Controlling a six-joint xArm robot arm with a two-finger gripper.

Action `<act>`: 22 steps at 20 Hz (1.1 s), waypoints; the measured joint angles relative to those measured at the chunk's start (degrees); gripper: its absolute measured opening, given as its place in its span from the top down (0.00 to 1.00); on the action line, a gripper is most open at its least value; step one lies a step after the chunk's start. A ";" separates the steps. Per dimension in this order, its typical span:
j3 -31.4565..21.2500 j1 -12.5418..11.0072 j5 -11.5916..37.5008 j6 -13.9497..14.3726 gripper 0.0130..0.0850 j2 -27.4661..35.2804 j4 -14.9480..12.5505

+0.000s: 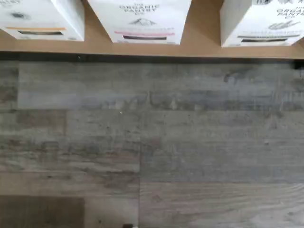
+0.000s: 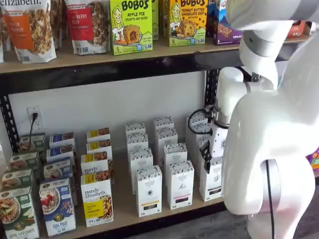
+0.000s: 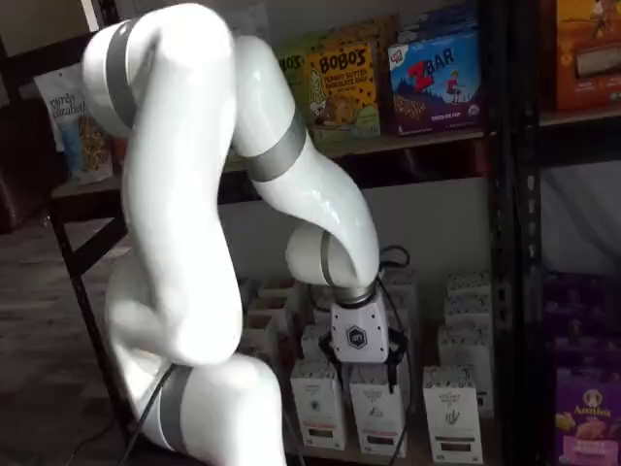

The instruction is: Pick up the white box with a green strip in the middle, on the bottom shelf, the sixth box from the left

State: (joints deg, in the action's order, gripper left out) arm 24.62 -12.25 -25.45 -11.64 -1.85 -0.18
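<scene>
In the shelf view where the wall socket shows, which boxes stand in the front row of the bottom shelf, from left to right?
Green box, blue box, yellow box, first white box, second white box, third white box.

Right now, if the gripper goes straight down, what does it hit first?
The gripper would likely meet the floor in front of the shelf first, not a white box; depth unclear.
</scene>
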 joint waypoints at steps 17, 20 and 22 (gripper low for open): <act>21.21 1.06 9.21 7.90 0.00 29.97 -7.31; 25.19 -0.03 9.49 6.18 0.00 33.73 -6.65; 28.21 -0.74 8.53 5.31 0.00 35.86 -6.50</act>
State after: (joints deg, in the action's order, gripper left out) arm 52.83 -12.98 -16.92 -6.32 34.02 -6.69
